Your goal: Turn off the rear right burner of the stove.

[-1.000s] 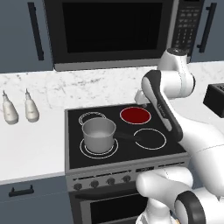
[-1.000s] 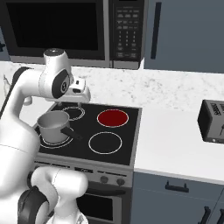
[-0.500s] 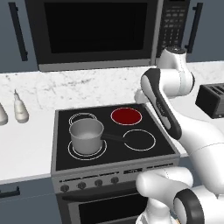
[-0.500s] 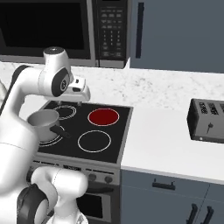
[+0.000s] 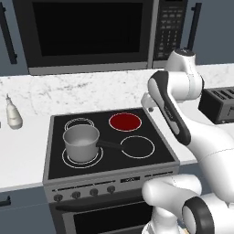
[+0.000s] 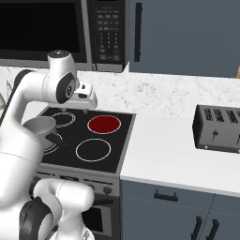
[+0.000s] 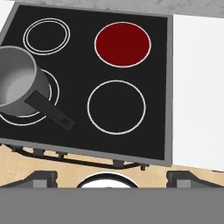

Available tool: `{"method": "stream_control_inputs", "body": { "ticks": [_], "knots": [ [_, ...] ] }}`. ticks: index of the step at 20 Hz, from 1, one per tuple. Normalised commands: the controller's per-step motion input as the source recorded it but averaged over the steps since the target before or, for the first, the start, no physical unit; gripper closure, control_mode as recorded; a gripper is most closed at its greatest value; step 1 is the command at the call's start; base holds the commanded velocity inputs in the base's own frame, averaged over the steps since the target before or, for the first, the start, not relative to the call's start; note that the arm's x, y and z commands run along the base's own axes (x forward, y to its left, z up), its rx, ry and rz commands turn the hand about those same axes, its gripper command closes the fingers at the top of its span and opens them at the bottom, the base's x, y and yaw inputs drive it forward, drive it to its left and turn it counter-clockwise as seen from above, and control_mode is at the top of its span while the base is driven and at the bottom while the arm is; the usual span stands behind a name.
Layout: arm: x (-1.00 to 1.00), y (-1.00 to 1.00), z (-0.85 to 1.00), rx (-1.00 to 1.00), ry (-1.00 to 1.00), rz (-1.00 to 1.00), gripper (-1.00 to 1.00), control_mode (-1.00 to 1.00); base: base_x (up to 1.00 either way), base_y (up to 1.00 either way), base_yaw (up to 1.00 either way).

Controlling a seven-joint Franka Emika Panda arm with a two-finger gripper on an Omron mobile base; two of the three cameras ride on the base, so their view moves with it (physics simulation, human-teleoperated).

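We hold our gripper [image 6: 86, 110] high over the stove [image 5: 109, 157], its fingers spread open, and the knobs [image 5: 84, 193] wait far below on the front, with the rear right burner [image 7: 123, 44] glowing red.

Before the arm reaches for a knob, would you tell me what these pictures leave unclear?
- Knobs, left base view: too small to tell which controls the rear right burner.
- Right knobs, same view: hidden by the arm.
- Gripper, right base view: fingers too small to judge open or shut.

Grey pot [image 5: 81, 142] w/ handle, toaster [image 6: 218, 127] on counter, microwave [image 5: 87, 33] above.
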Motion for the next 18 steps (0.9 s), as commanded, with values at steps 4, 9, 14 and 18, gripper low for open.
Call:
{"method": "stream_control_inputs", "body": {
  "ticks": [4, 9, 14, 18],
  "knots": [
    [0.00, 0.00, 0.00, 0.00, 0.00, 0.00, -1.00, -1.00, 0.00, 0.00, 0.00],
    [-0.04, 0.03, 0.00, 0.00, 0.00, 0.00, -1.00, -1.00, 0.00, 0.00, 0.00],
    [-0.49, 0.72, -0.02, -0.13, -0.03, 0.17, -1.00, -1.00, 0.00, 0.00, 0.00],
    [-0.75, 1.00, -0.18, -0.28, -0.02, 0.31, -1.00, -1.00, 0.00, 0.00, 0.00]
  ]
}}
